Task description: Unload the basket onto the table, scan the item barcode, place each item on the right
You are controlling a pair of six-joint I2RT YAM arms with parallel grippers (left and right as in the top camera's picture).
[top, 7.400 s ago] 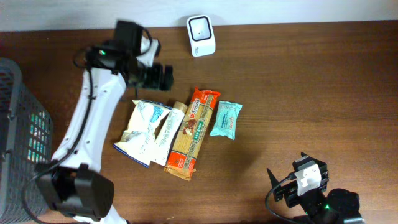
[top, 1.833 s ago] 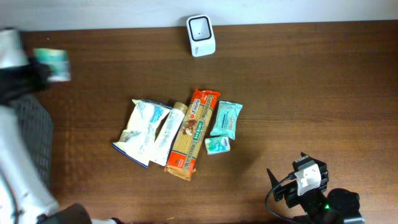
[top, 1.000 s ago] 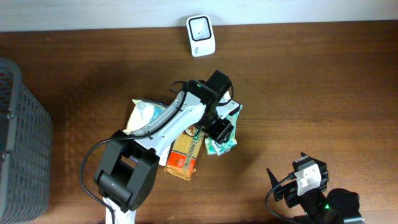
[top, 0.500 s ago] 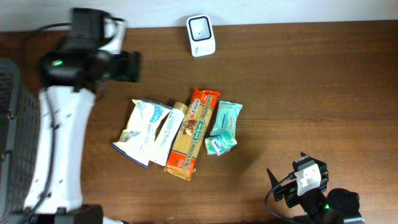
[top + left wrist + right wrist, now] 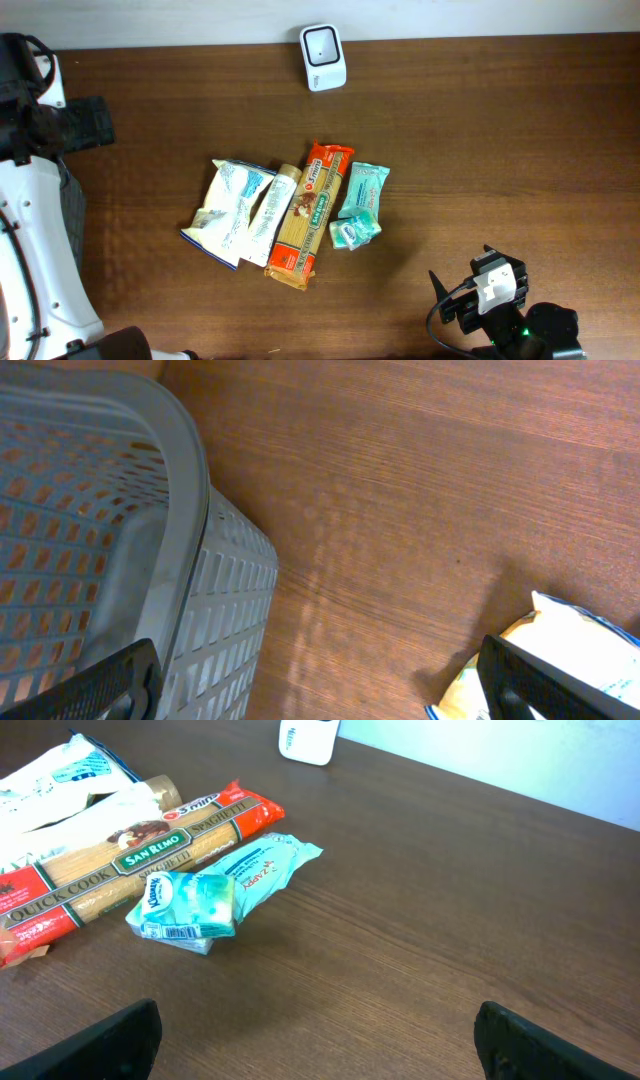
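Since half a second earlier, the left arm has been swung further toward the upper left edge of the overhead view. The left claw (image 5: pixel 100 122) is now seen beside the rim of the basket (image 5: pixel 190 490), its jaws spread wide with nothing between them. The right claw (image 5: pixel 320 1050) is likewise held apart and empty, parked at the lower right of the overhead view.

No shift is seen in the small teal packet (image 5: pixel 352 231), taken here as the item to be scanned. It is found just below the middle of the overhead frame, propped at a tilt against the lower end of the long teal pouch (image 5: pixel 362 189). It lies just beside the pasta pack (image 5: pixel 310 215) and well apart from the scanner (image 5: pixel 323 43) at the top centre.

The packet is judged to be light, soft and film-wrapped, so some give and some slipperiness are to be expected, and little risk of damage. A barcode (image 5: pixel 178 932) is seen on its lower edge face in the right wrist view. Hold would best be taken across the two broad faces, with that printed edge left uncovered.
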